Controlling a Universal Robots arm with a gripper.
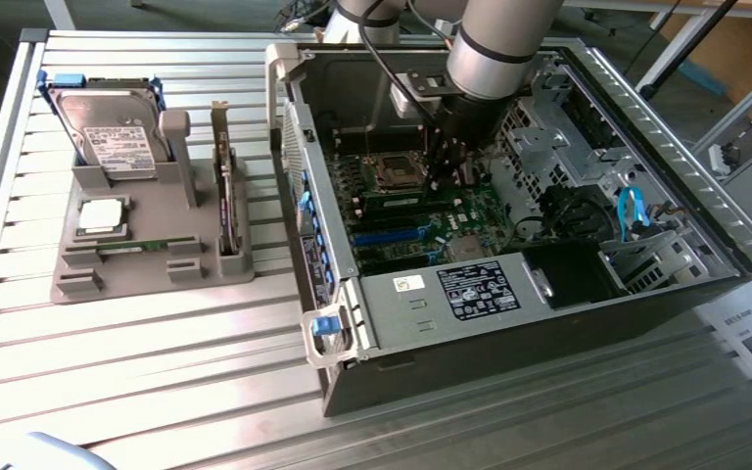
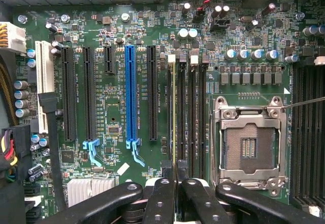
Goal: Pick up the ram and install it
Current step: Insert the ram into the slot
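Now, the gripper point(image 2: 175, 181) is down inside the open computer case point(image 1: 350, 328), its jaws drawn in narrow, and the dark fingers point(image 2: 161, 193) pinch the ram point(image 2: 175, 117) between them. In the wrist view the ram shows edge-on, a thin pale line running away from the fingertips, lined up with the bank of memory slots point(image 2: 191, 117) on the green motherboard point(image 2: 117, 82). Right beside that bank sits the empty processor socket point(image 2: 249, 142), its metal frame bare.

So the pick-up looks done: the stick is in the grip and at the board, not out on the bench. It sits in line with a slot, and it may already be entering one. Whether it is pressed fully home cannot be told from here, so the seating itself counts as not yet confirmed.

Outside the case, on the exterior view's left, the grey tray point(image 1: 134, 279) holds the hard drive point(image 1: 109, 132), the square processor chip point(image 1: 102, 217) and the upright expansion card point(image 1: 228, 196), well apart from the arm.
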